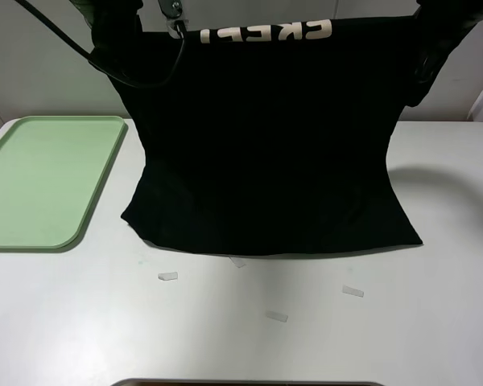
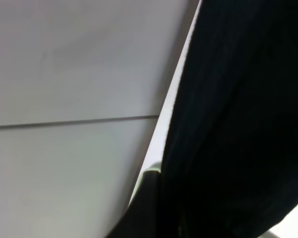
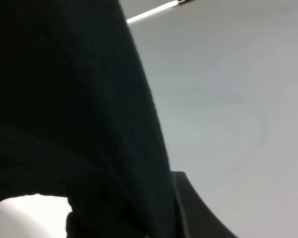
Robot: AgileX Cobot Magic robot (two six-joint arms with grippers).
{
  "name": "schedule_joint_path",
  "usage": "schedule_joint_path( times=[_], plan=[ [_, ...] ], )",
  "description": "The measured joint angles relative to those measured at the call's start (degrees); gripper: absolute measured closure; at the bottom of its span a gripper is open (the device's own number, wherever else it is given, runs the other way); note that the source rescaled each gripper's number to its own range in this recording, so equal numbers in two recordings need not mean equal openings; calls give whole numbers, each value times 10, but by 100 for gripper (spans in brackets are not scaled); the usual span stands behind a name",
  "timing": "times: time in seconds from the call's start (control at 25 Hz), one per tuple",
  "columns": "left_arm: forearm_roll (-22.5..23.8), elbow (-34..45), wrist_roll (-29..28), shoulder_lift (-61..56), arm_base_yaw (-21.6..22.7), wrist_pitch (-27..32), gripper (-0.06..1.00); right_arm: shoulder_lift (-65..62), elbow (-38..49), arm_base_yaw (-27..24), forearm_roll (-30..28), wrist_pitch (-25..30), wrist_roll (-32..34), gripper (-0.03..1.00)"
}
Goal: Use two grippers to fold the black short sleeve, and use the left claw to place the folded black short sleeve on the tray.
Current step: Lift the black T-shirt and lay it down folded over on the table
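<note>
The black short sleeve [image 1: 266,145] hangs spread out in the exterior high view, lifted by its two upper corners. Its lower edge rests on the white table [image 1: 435,322]. Pale block letters [image 1: 266,34] run upside down along its top. The left arm [image 1: 113,36] holds the upper left corner and the right arm [image 1: 439,36] the upper right; cloth and the frame edge hide the jaws there. In the left wrist view black cloth [image 2: 238,124] covers my left gripper [image 2: 156,208]. The right wrist view shows cloth [image 3: 64,99] draped over my right gripper [image 3: 164,213]. The mint-green tray [image 1: 40,181] lies at the left.
Small pale tape strips [image 1: 168,277] [image 1: 353,291] [image 1: 276,316] lie on the table in front of the shirt. A dark rim [image 1: 249,383] shows at the near edge. A black cable [image 1: 56,28] loops beside the left arm.
</note>
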Motion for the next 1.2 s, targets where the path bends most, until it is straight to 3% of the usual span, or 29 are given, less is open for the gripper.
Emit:
schedule_joint_path(
  times=[0.48, 0.76, 0.92, 1.2],
  plan=[
    [11, 0, -41, 66, 2, -68, 94, 45, 1, -5, -5, -17, 7, 96],
    [13, 0, -92, 92, 2, -62, 94, 80, 3, -7, -5, -25, 34, 96],
    [-9, -1, -111, 94, 2, -24, 94, 82, 6, -7, 15, 16, 45, 96],
    [-98, -2, -114, 94, 0, 105, 94, 82, 6, -6, 105, 152, 46, 96]
  ],
)
